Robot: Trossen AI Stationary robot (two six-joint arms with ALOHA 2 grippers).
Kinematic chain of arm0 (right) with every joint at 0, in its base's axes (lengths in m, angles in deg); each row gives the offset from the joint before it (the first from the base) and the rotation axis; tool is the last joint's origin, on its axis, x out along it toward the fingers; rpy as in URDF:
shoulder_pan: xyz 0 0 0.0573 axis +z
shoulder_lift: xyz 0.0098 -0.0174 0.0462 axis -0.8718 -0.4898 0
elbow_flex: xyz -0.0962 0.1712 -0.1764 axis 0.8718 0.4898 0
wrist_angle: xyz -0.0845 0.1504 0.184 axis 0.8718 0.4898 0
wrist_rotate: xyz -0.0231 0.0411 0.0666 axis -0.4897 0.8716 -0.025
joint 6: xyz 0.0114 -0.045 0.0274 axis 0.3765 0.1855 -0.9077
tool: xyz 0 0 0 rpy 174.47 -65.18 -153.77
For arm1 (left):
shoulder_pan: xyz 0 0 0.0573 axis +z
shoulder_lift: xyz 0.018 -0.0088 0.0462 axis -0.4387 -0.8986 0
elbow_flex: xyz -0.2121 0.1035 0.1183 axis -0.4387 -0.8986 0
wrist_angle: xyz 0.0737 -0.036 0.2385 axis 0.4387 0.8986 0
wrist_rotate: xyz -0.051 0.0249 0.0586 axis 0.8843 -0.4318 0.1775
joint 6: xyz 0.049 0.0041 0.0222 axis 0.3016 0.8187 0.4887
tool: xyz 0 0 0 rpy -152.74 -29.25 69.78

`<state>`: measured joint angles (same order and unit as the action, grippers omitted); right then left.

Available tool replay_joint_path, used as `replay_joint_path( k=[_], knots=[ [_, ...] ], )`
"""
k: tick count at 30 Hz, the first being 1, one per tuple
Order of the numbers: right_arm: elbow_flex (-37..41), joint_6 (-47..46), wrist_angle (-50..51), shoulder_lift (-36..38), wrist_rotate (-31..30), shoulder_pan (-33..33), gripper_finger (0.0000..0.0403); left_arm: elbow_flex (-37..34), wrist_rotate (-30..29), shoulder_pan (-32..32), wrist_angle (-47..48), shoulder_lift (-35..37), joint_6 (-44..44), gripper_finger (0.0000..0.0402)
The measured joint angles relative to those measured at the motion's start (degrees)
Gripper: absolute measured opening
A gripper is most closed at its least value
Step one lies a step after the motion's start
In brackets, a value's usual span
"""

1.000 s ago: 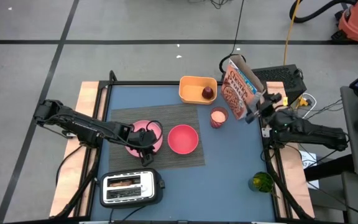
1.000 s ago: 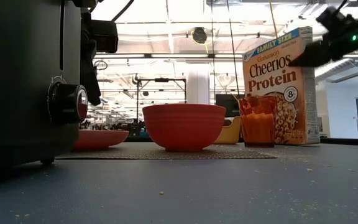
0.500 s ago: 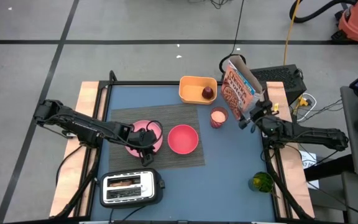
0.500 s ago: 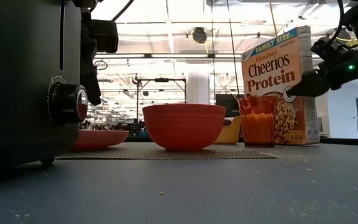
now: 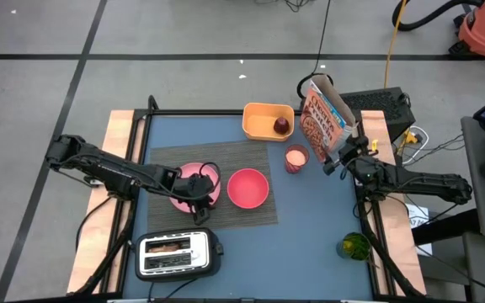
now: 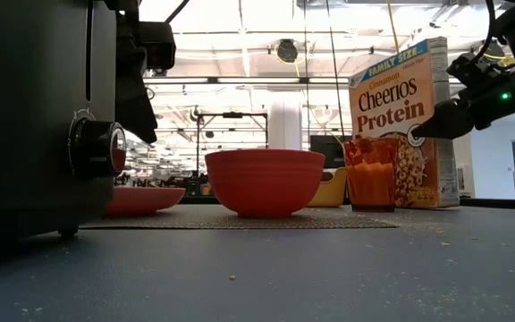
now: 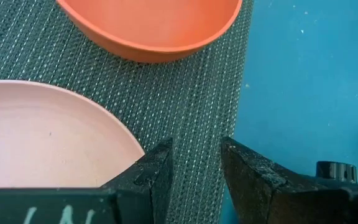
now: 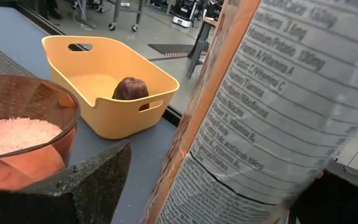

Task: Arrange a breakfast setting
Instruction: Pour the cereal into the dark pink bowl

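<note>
Your left gripper (image 5: pixel 197 204) sits low over the grey placemat (image 5: pixel 259 160), at the edge of the pink plate (image 5: pixel 194 179); in the left wrist view its fingers (image 7: pixel 157 169) stand a little apart with only bare mat between them, gripping nothing, the plate's rim just beside one finger; the pink bowl (image 5: pixel 247 187) rests on the placemat just beside the plate, toward the middle of the bench (image 5: pixel 310 219); your right gripper (image 5: pixel 333 162) is up against the lower part of the cereal box (image 5: pixel 325 120), which stands upright at the far right of the bench; its jaws are spread wide on either side of the box's narrow edge, the box filling the gap in the right wrist view, and you cannot tell from the pictures whether the fingers press on it; a small red-tinted cup (image 5: pixel 295 158) holding something pale stands just beside the box, off the corner of the placemat; behind it a yellow tub (image 5: pixel 262 119) sits at the far edge of the bench with a small dark red fruit (image 5: pixel 282 125) inside; the toaster (image 5: pixel 177 254) stands at the near edge, in front of the placemat, with brown toast (image 5: pixel 168 247) showing in its slot.
</note>
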<state>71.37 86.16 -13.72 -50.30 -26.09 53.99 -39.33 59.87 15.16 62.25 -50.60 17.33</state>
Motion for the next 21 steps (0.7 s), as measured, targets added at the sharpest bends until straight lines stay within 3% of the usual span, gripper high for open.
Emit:
replay_joint_path(
  k=[14, 21],
  knots=[
    [0.09, -3.41, 0.14, 0.00, -0.09, -0.02, 0.0371, -0.02, -2.66, -0.01, -2.81, 0.00, 0.68, 0.0141],
    [0.10, -3.43, 0.15, 0.00, -0.07, -0.02, 0.0316, -0.02, -2.73, 0.00, -6.63, 0.00, 2.12, 0.0141]
  ],
)
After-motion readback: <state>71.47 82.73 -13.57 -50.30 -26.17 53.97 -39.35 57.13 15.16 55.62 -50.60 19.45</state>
